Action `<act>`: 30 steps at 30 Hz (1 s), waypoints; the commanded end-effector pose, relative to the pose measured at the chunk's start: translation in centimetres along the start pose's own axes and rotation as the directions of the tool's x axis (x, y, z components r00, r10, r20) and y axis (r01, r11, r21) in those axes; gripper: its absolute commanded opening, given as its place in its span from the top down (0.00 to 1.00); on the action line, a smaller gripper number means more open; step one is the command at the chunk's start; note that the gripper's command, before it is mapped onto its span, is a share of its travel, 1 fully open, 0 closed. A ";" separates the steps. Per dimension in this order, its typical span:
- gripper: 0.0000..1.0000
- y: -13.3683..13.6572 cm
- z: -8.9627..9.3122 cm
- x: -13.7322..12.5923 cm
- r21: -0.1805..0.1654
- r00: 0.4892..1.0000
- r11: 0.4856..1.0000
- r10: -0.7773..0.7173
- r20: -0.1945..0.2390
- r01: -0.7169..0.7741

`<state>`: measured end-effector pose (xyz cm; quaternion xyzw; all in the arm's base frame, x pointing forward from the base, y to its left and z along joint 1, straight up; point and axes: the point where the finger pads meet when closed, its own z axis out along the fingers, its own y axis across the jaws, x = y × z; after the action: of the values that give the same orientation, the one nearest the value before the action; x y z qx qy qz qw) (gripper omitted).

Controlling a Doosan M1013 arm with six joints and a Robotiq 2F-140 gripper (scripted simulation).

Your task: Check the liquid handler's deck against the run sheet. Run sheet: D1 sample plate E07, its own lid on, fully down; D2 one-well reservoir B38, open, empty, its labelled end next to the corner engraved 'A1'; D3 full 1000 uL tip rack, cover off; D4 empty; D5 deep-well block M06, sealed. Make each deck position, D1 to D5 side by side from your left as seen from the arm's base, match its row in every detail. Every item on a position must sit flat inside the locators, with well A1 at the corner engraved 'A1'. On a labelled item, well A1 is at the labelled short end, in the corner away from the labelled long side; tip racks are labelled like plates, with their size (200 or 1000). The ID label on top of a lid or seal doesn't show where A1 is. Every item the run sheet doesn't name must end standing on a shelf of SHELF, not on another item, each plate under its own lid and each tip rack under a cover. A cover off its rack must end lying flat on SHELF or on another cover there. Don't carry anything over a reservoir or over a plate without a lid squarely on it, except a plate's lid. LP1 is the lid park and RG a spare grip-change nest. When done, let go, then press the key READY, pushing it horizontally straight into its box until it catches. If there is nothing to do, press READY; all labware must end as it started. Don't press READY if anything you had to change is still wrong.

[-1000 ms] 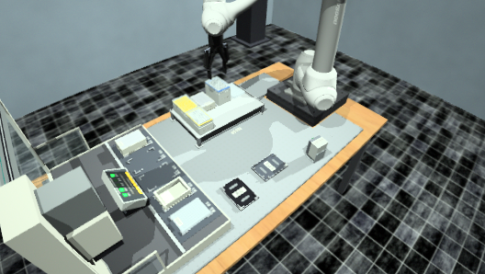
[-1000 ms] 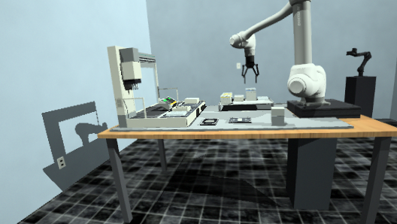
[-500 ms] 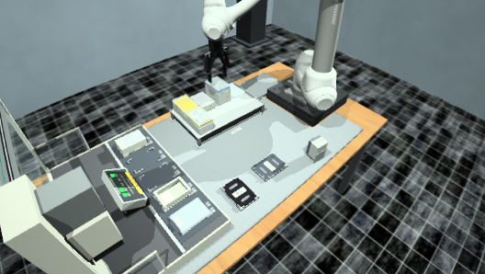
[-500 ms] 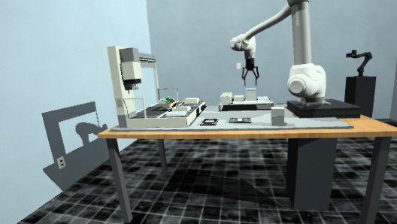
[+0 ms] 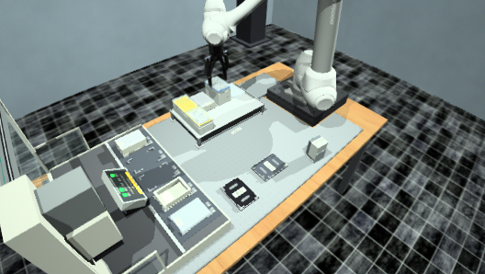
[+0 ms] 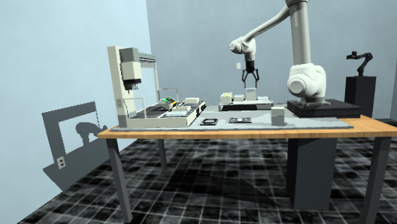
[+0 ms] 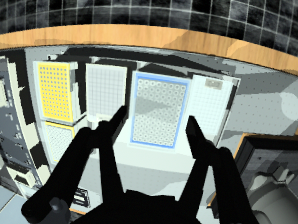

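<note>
My gripper (image 5: 217,79) (image 6: 250,79) (image 7: 156,118) is open and empty. It hangs straight above a tall blue-rimmed tip rack (image 5: 220,93) (image 6: 250,92) (image 7: 158,92) that stands on SHELF (image 5: 239,116) (image 6: 246,106), with a clear gap between the fingertips and the rack top. Beside the rack on the shelf are a grey-white plate (image 5: 202,100) (image 7: 104,86) and yellow-topped racks (image 5: 188,104) (image 7: 55,88). The deck (image 5: 216,226) holds a white block (image 5: 130,141) at its far end, an open reservoir (image 5: 172,192) and a lidded plate (image 5: 190,215) at its near end.
Two black nests (image 5: 240,193) (image 5: 269,167) lie on the mat between deck and key box. A small grey key box (image 5: 317,148) (image 6: 278,115) stands near the arm's base (image 5: 308,103). The liquid handler's tower (image 6: 123,83) and a green-buttoned panel (image 5: 121,188) rise at the deck.
</note>
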<state>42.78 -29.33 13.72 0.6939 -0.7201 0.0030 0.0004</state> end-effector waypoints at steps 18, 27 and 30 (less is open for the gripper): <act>0.33 0.0 2.5 0.0 0.001 1.000 1.000 0.000 0.000 0.000; 0.90 0.0 2.5 0.0 0.001 1.000 1.000 0.000 0.000 0.000; 0.90 0.0 2.5 0.0 0.001 1.000 1.000 0.000 0.000 0.000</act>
<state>42.81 -29.36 11.20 0.6939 -0.7201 0.0033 0.0003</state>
